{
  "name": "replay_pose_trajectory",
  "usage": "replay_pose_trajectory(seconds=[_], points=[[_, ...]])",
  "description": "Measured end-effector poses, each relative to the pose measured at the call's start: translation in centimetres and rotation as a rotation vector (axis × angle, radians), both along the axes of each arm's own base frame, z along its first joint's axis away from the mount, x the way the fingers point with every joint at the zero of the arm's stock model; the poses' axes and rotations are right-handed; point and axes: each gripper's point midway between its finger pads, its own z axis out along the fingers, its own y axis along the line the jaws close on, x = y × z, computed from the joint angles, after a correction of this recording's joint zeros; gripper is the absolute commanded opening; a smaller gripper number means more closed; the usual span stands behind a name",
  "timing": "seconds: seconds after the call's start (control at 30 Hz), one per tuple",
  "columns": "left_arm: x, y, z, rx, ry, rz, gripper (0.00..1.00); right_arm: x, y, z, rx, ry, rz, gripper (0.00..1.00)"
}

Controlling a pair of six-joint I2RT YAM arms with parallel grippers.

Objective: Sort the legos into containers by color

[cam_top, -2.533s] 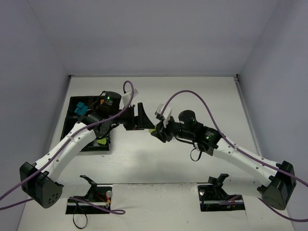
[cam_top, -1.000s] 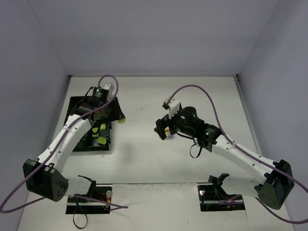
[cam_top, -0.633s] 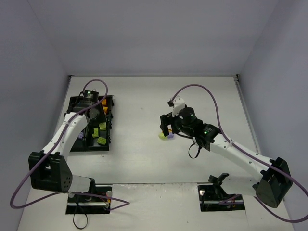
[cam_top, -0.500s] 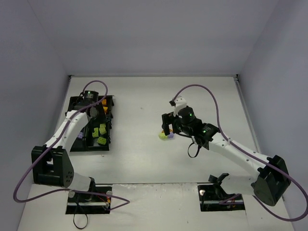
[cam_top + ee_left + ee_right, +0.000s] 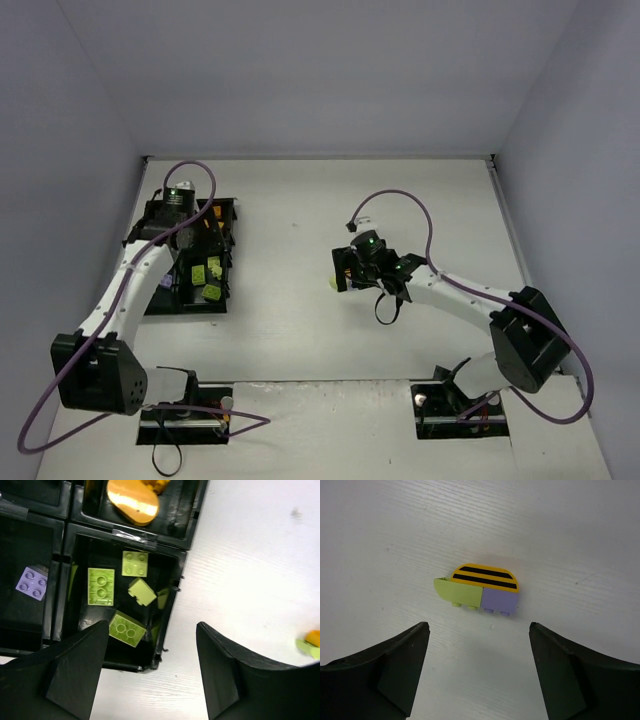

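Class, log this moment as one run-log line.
left fingers: open, empty, above tray | right fingers: open, over orange-lime-purple stack, not touching | lime bricks: in tray compartment

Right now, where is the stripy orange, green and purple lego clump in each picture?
Top external: lego clump mid-table, right of the black tray.
Left wrist: far right edge.
Right wrist: picture centre.
Shared landmark: white table under it.

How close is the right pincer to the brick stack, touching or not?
Apart. In the right wrist view, bare table shows between the open right pincer and the brick stack.
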Motion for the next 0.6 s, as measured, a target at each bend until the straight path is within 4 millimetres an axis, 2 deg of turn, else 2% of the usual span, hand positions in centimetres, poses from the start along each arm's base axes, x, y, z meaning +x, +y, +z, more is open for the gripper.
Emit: replay_pose_trajectory(seconds=[0.1, 0.27, 0.47, 0.6], points=[[-0.5, -0.6, 1.7, -0.035, -0.053, -0.023, 0.64, -0.1, 0.1, -1.2, 0.002, 0.039, -0.035, 1.00], [-1.3, -1.5, 3.2, -0.083, -0.099, -0.056, 0.64, 0.1, 0.3, -2.4, 0.011, 0.085, -0.100, 1.00], [-2.3, -2.3, 1.8, -0.118, -0.051, -0.078, 0.64, 1.3, 1.1, -3.4, 0.010, 0.111, -0.158, 1.00], [-2.6, -2.6, 1.6, -0.132, -0.038, -0.089, 0.64, 1.7, 1.5, -4.5, -0.008, 0.128, -0.181, 1.00]])
